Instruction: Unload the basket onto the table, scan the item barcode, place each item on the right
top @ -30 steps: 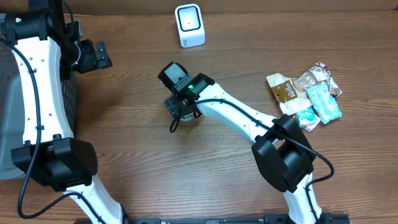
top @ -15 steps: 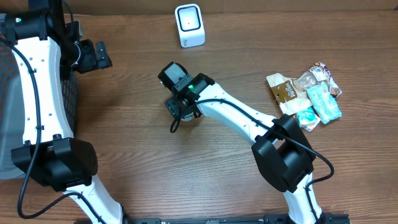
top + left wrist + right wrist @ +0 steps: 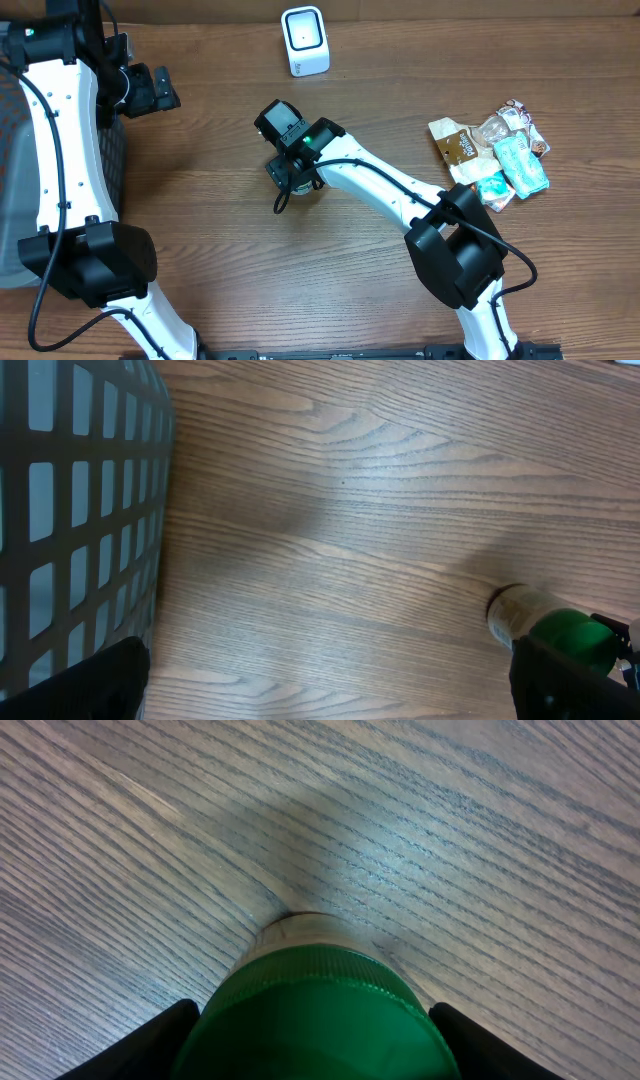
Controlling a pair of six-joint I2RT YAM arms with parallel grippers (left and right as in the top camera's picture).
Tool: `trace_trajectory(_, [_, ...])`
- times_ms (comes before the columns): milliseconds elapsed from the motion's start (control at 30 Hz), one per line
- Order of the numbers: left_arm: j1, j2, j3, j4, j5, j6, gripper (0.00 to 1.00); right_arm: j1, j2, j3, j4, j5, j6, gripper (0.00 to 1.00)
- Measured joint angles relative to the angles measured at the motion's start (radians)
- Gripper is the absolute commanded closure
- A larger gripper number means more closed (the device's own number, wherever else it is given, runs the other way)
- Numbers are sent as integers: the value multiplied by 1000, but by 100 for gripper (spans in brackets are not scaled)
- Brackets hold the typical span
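Right now the bottle (image 3: pixel 318 1010) rests on the desk (image 3: pixel 200 230) near its middle, well apart from the white scanner (image 3: pixel 304 40). The right gripper (image 3: pixel 290 172) has its jaws part open around the green cap. The left gripper (image 3: pixel 160 92) hangs beside the basket (image 3: pixel 70 510), jaws wide apart and empty.

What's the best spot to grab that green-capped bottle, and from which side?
By the green cap, coming from above: the bottle seems to stand upright, and its round cap fits between the fingers of the right gripper, which flank it now.
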Motion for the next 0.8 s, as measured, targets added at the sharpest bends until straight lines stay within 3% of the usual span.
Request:
trace_trajectory(567, [0,0,0,0,0,0,0,0,0,-12,-13,0,0,24])
trace_trajectory(800, [0,0,0,0,0,0,1,0,0,-12,-13,0,-1,37])
